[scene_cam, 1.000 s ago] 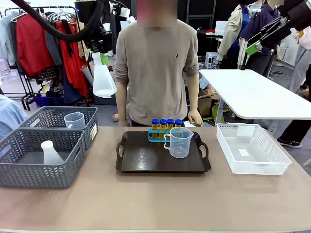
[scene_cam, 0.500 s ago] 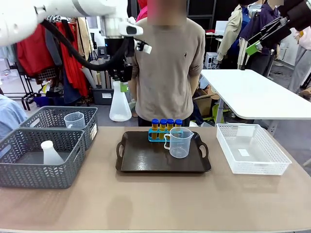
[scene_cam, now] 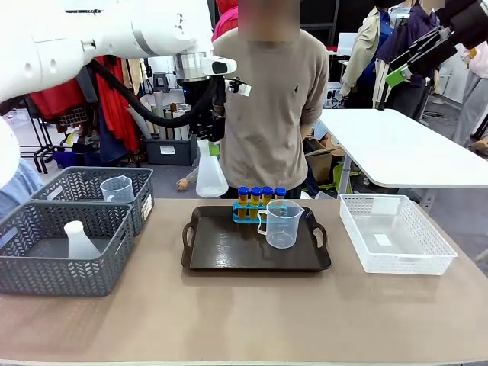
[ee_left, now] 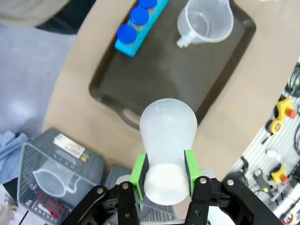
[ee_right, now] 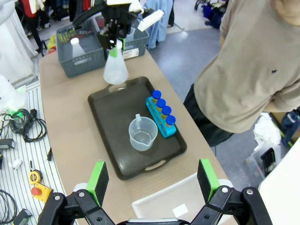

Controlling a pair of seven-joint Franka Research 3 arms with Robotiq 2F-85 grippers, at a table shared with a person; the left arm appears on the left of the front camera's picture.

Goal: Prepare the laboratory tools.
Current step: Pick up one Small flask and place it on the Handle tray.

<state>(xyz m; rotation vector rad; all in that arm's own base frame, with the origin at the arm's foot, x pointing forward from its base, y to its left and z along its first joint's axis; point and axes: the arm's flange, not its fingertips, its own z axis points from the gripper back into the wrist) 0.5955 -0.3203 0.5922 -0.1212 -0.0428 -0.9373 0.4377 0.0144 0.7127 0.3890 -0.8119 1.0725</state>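
My left gripper [scene_cam: 210, 137] is shut on the neck of a white translucent conical flask [scene_cam: 211, 174], which hangs upright above the far left corner of the dark tray [scene_cam: 229, 252]. In the left wrist view the green pads [ee_left: 138, 169] clamp the flask [ee_left: 168, 133] over the tray's handle end. On the tray stand a clear handled beaker [scene_cam: 280, 223] and a blue rack [scene_cam: 261, 207] of blue-capped yellow tubes. My right gripper [scene_cam: 404, 65] is raised at the far right, open and holding nothing; from it I look down on the beaker [ee_right: 142, 133], the rack [ee_right: 161, 117] and the flask [ee_right: 115, 68].
Two grey mesh baskets [scene_cam: 46, 282] stand at the left, one holding a second flask [scene_cam: 78, 240], the other a second beaker [scene_cam: 116, 188]. A white lattice basket [scene_cam: 396, 255] sits right of the tray. A person [scene_cam: 267, 107] stands at the far edge, behind the rack.
My left arm has carried the flask rightward and down, from high at the left to just above the tray's far left corner. The right arm has not moved.
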